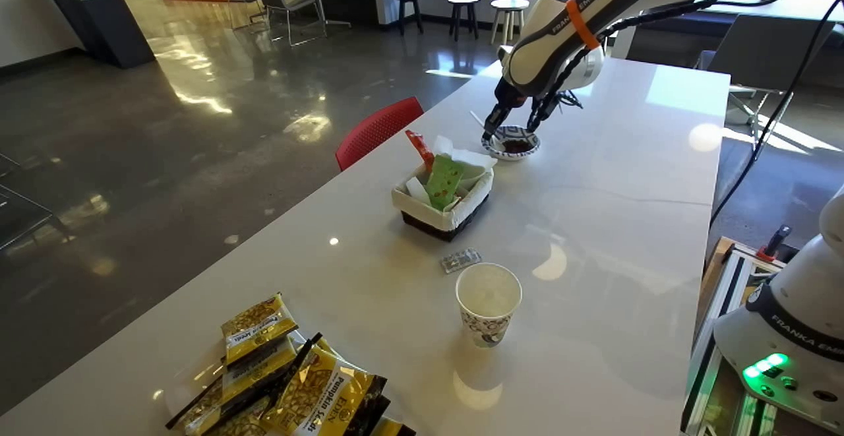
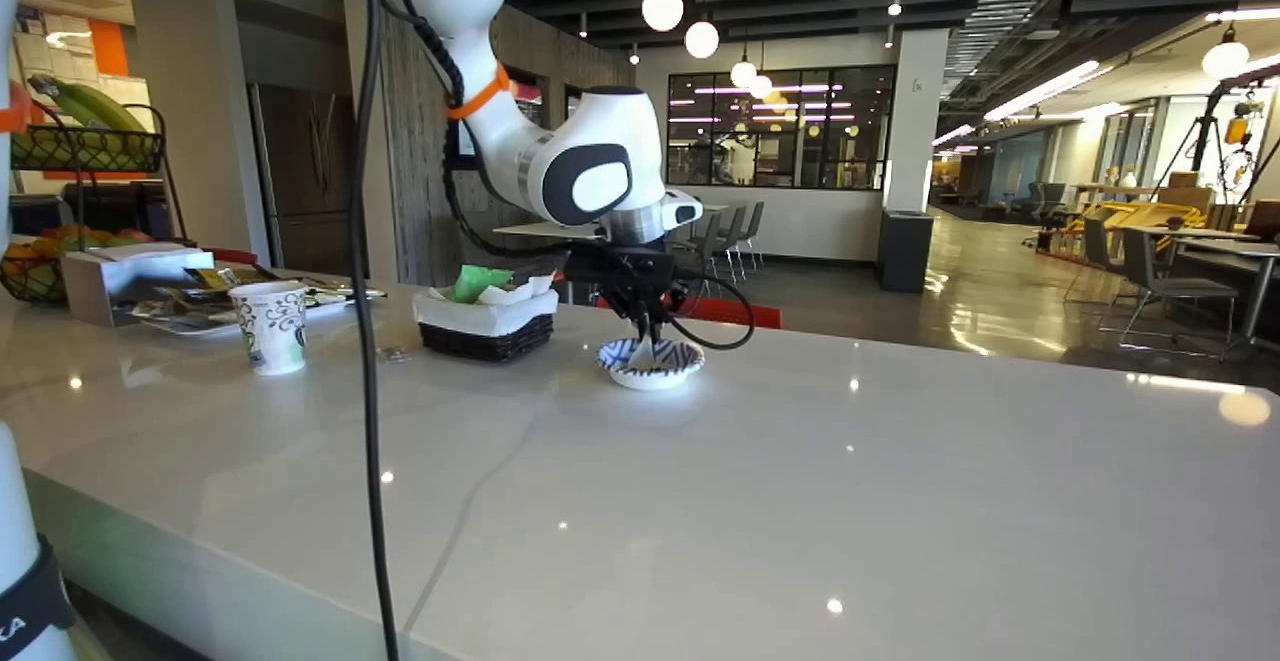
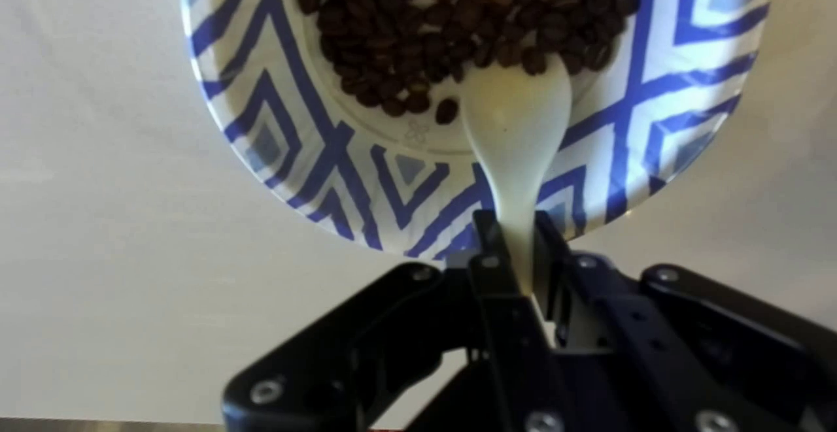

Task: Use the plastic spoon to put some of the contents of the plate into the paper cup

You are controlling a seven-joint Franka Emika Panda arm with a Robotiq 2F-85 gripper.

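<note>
My gripper (image 3: pixel 512 223) is shut on the neck of a white plastic spoon (image 3: pixel 516 118) in the wrist view. The spoon's bowl lies inside the round blue-and-white plate (image 3: pixel 392 216), and its tip touches the dark brown beans (image 3: pixel 405 40). No bean shows lying in the bowl, apart from a few at the tip. In an exterior view the gripper (image 2: pixel 647 328) points down over the plate (image 2: pixel 650 379). The white paper cup (image 1: pixel 488 304) with dark print stands upright, far from the gripper; it also shows in an exterior view (image 2: pixel 273 331). The cup's inside looks empty.
A lined dark basket (image 1: pixel 438 221) with wrappers stands between plate and cup. A small silver packet (image 1: pixel 461 260) lies beside the cup. Yellow-black seed packets (image 1: pixel 330 390) lie at the table's near end. A red chair (image 1: pixel 376 132) stands at the edge. A black cable (image 2: pixel 368 391) hangs down.
</note>
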